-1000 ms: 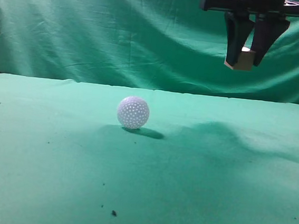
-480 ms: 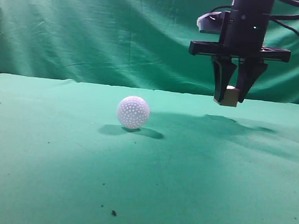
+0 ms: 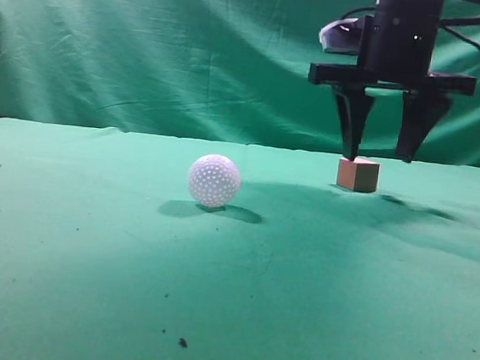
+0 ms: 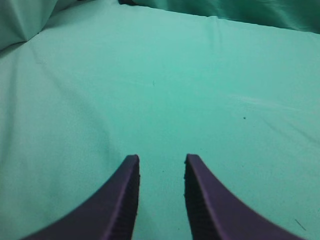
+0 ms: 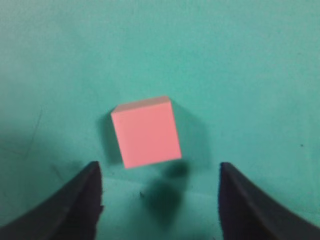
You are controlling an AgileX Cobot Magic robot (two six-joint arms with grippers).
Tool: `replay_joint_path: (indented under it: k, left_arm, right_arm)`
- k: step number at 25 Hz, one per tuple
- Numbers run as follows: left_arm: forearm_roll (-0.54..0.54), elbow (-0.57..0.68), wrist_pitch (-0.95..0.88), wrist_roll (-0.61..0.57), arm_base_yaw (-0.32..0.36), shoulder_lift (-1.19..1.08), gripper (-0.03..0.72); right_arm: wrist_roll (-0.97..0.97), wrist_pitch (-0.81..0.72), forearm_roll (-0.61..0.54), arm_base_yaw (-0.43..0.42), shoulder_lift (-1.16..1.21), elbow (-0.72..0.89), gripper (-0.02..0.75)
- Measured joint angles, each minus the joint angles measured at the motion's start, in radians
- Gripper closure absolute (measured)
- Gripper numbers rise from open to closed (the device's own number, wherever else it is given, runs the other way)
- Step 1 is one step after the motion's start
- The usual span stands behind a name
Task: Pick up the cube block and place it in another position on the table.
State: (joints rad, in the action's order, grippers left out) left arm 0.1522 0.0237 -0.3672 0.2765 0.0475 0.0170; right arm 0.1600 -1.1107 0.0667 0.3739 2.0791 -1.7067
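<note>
The cube block (image 3: 358,173) rests on the green table (image 3: 231,273) at the back right, pink on top with brownish-red sides. My right gripper (image 3: 379,154) hangs just above it, open and empty, fingers spread wider than the cube. In the right wrist view the cube block (image 5: 146,132) lies flat on the cloth beyond the open fingertips (image 5: 159,172). My left gripper (image 4: 161,161) is open and empty over bare green cloth; it does not show in the exterior view.
A white dimpled ball (image 3: 214,180) sits on the table left of the cube, about two ball widths away. A green curtain (image 3: 151,44) hangs behind the table. A few dark specks (image 3: 183,342) lie near the front.
My right gripper came down with the cube held, then opened. The cube now stands on the table, let go, with the fingers spread just above it. The ball has not moved.
</note>
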Motion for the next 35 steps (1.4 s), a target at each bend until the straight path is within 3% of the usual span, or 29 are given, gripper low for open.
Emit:
replay_joint_path:
  k: [1, 2, 5, 11, 19, 23, 35]
  left_arm:
    - [0.000, 0.000, 0.000, 0.000, 0.000, 0.000, 0.426]
    - [0.000, 0.000, 0.000, 0.000, 0.000, 0.000, 0.426]
    - [0.000, 0.000, 0.000, 0.000, 0.000, 0.000, 0.426]
    - [0.000, 0.000, 0.000, 0.000, 0.000, 0.000, 0.426]
    - [0.000, 0.000, 0.000, 0.000, 0.000, 0.000, 0.426]
    - [0.000, 0.000, 0.000, 0.000, 0.000, 0.000, 0.426]
    - [0.000, 0.000, 0.000, 0.000, 0.000, 0.000, 0.426]
  right_arm:
    - [-0.004, -0.025, 0.000, 0.000, -0.030, 0.000, 0.583]
    - [-0.005, -0.046, 0.000, 0.000, -0.058, 0.000, 0.638]
    - [-0.010, -0.103, 0.000, 0.000, -0.167, 0.005, 0.738]
    - [-0.001, -0.092, -0.021, 0.000, -0.470, 0.195, 0.738]
    - [0.002, 0.097, -0.154, 0.000, -0.881, 0.637, 0.738]
    - [-0.003, 0.179, -0.166, 0.000, -1.052, 0.809, 0.738]
    - [-0.076, 0.052, -0.119, 0.000, -1.260, 0.862, 0.738]
